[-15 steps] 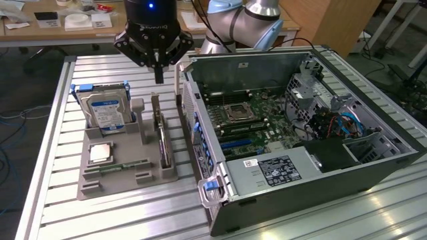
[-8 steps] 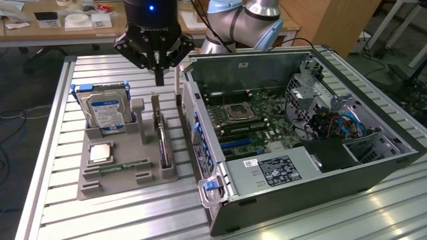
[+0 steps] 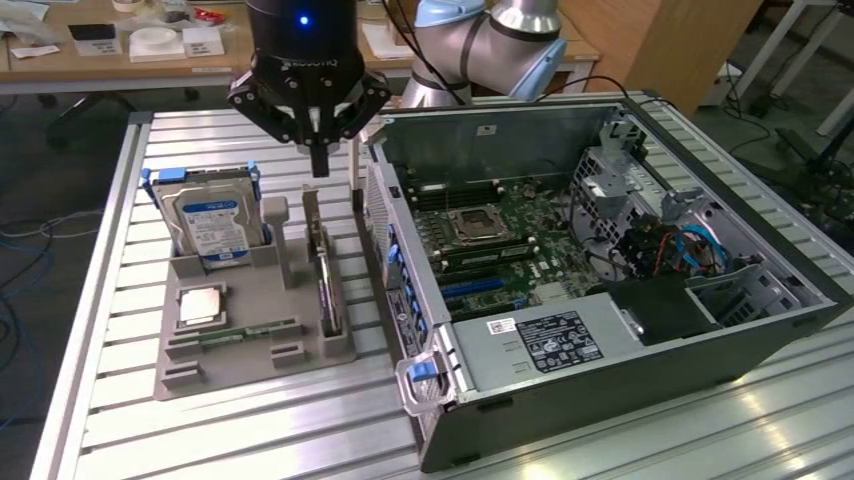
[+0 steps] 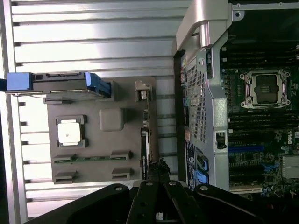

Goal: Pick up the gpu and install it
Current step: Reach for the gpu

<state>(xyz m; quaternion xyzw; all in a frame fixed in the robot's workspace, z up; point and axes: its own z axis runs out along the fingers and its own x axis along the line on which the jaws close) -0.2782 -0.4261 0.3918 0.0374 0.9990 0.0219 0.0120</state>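
The gpu [image 3: 324, 272] stands on edge in a slot on the side of the grey holder [image 3: 240, 355] nearest the computer. It is a thin dark card. In the wrist view the gpu [image 4: 145, 140] appears edge-on along the holder [image 4: 112, 120]. My gripper [image 3: 320, 160] hangs above the card with its fingers pressed together and nothing between them. A clear gap separates the fingertips from the card's top edge. In the wrist view the gripper [image 4: 161, 175] tapers to a point over the card's line.
The holder also carries a hard drive with a blue label [image 3: 214, 225], a CPU [image 3: 204, 305] and a green RAM stick [image 3: 247, 332]. The open computer case [image 3: 441, 400] lies right beside the holder, its motherboard [image 3: 507, 240] and blue slots [image 3: 474, 290] exposed. A slatted metal table [image 3: 227, 430] is underneath.
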